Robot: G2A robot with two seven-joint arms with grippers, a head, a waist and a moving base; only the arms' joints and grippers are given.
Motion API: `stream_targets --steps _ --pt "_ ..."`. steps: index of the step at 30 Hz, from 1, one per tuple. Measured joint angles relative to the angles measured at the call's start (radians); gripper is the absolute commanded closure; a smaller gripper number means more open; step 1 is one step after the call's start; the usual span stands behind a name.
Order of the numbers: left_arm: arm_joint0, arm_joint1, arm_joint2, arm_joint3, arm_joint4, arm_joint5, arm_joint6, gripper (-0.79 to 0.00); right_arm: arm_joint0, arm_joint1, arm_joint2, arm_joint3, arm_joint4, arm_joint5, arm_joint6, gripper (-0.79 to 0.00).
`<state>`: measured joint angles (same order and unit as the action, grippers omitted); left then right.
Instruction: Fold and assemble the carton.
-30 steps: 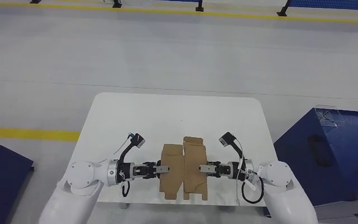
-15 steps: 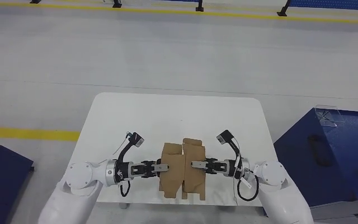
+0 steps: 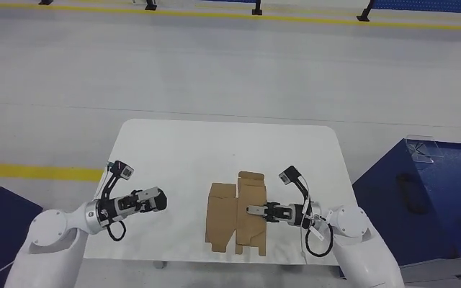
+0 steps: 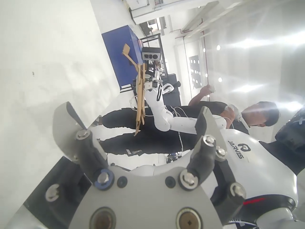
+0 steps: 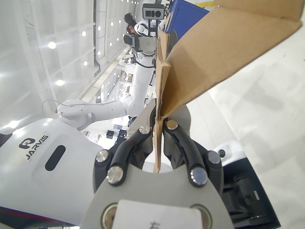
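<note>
A: Where is the carton (image 3: 232, 216) at this moment?

B: It is over the near half of the table (image 3: 216, 140), a little to the right of the middle. It is a flat brown blank with notched edges. Its near edge comes close to the near edge of the table, and a flap on its far edge points to the far side.

A: Who holds it?

B: The right gripper (image 3: 253, 211). Its two fingers are closed on the right edge of the carton, with the cardboard pinched between them. In the right wrist view one panel spreads away from the other, so the blank opens a little, like a book. Whether the carton touches the table, I cannot tell.

A: And the other hand?

B: The left gripper (image 3: 160, 197) is over the left part of the table, not far from the left edge. Its jaws stand wide apart and hold nothing. It is well apart from the left edge of the carton.

A: How much room is there for moving?

B: Between the left gripper and the carton lies a wide strip of white table top. The far half of the table stretches white up to its rounded far corners. On the right, beyond the table edge, a blue bin (image 3: 403, 194) stands near the right arm.
</note>
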<state>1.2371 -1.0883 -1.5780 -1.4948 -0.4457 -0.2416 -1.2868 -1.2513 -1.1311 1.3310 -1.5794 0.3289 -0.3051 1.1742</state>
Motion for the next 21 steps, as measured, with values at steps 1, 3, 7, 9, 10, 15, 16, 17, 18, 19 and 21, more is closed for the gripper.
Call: stream_targets --steps 1,3,7,9,10,15,16,17,18,19,21 --pt "-0.002 0.002 -0.003 0.009 0.005 0.0 -0.004 -0.785 0.0 0.0 0.0 0.0 0.0 0.0 0.0 0.0" --pt "-0.006 0.005 -0.002 0.027 0.02 -0.001 -0.012 -0.785 -0.006 0.0 0.002 -0.01 -0.02 -0.009 -0.023 0.0" --pt "-0.007 0.006 0.0 0.03 0.024 -0.002 -0.013 -0.785 -0.03 0.008 0.043 -0.092 -0.094 -0.064 -0.11 0.0" --pt "-0.007 0.006 0.0 0.029 0.023 -0.002 -0.013 -0.785 -0.041 0.013 0.087 -0.164 -0.076 -0.07 -0.142 0.0" --pt "-0.007 0.006 0.0 0.029 0.023 -0.002 -0.013 -0.785 -0.045 0.015 0.108 -0.2 -0.076 -0.07 -0.157 0.0" --pt "-0.007 0.006 0.0 0.029 0.023 -0.002 -0.013 -0.785 -0.048 0.024 0.186 -0.423 -0.085 -0.062 -0.217 0.0" --pt "-0.007 0.006 0.0 0.029 0.023 -0.002 -0.013 -0.785 -0.047 0.024 0.193 -0.455 -0.089 -0.063 -0.231 0.0" --pt "-0.007 0.006 0.0 0.029 0.023 -0.002 -0.013 -0.785 -0.047 0.024 0.199 -0.494 -0.091 -0.064 -0.25 0.0" --pt "-0.007 0.006 0.0 0.029 0.023 -0.002 -0.013 -0.785 -0.047 0.025 0.202 -0.521 -0.092 -0.064 -0.26 0.0" --pt "-0.007 0.006 0.0 0.029 0.023 -0.002 -0.013 -0.785 -0.046 0.025 0.202 -0.545 -0.093 -0.063 -0.267 0.0" --pt "-0.007 0.006 0.0 0.029 0.023 -0.002 -0.013 -0.785 -0.043 0.026 0.204 -0.583 -0.098 -0.063 -0.275 0.0"
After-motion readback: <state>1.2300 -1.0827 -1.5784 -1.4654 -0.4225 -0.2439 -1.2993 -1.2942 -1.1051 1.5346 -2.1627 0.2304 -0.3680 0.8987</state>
